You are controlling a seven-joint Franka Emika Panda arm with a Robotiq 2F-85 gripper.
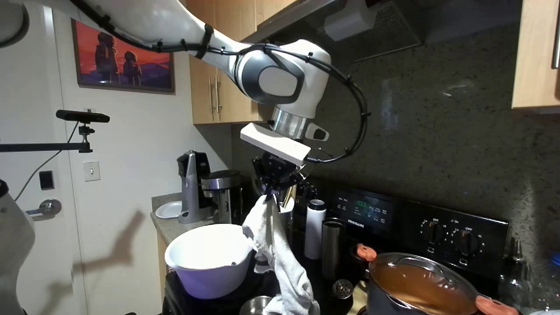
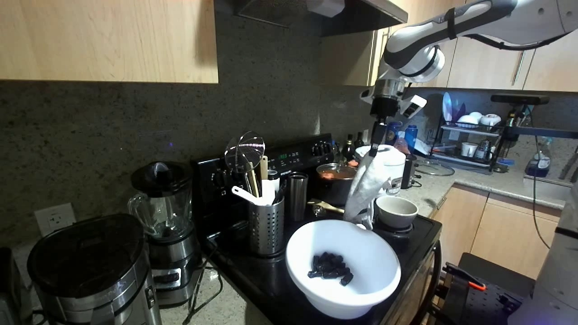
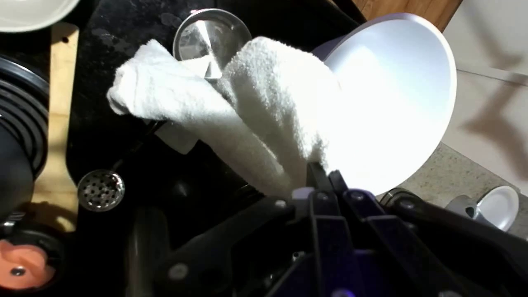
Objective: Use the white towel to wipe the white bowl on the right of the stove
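Wrist view, fingers [image 3: 318,179] nearly together, white towel [image 3: 274,103] pinched between them

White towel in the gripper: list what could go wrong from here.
The gripper pinches the white towel only near its top end, so it may slip or fold when pressed.
The towel's hanging length overlaps the small steel cup in the wrist view; a sideways sweep might knock it.
The large white bowl holds black pieces, and a smaller off-white bowl stands nearby; going to the wrong one could scatter them.
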